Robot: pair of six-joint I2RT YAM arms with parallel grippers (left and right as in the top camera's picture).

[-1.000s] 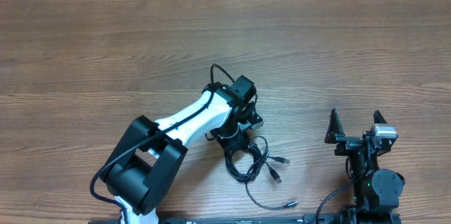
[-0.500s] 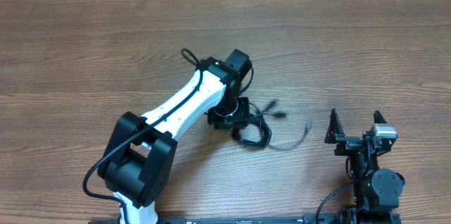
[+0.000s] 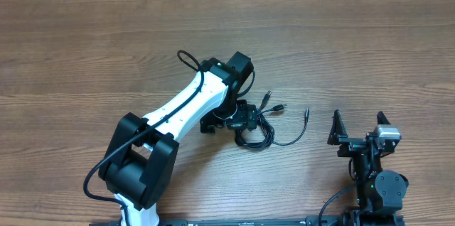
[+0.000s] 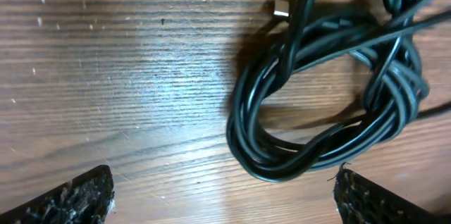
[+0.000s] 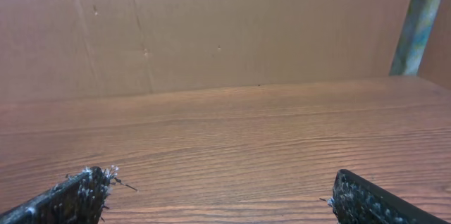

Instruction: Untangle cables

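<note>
A bundle of black cables (image 3: 257, 139) lies coiled on the wooden table just right of my left gripper (image 3: 229, 121). Two loose plug ends (image 3: 273, 105) stick out up and right, and one thin strand curves off to a plug (image 3: 307, 113). In the left wrist view the looped cables (image 4: 278, 168) lie just beyond my left gripper (image 4: 225, 203), whose jaws stand wide open with bare wood between them. A small metal connector (image 4: 282, 9) shows at the top of the loop. My right gripper (image 3: 359, 130) rests open at the near right, away from the cables, holding nothing (image 5: 225, 199).
The white left arm (image 3: 178, 116) reaches diagonally from the near-left base toward the table's middle. A brown wall (image 5: 211, 27) rises behind the table's far edge in the right wrist view, with a pole (image 5: 419, 20) at the right.
The left gripper carried the cable bundle away from the near edge, then opened and let it go. The loose ends swung toward the table's far side. The right arm stayed still.
</note>
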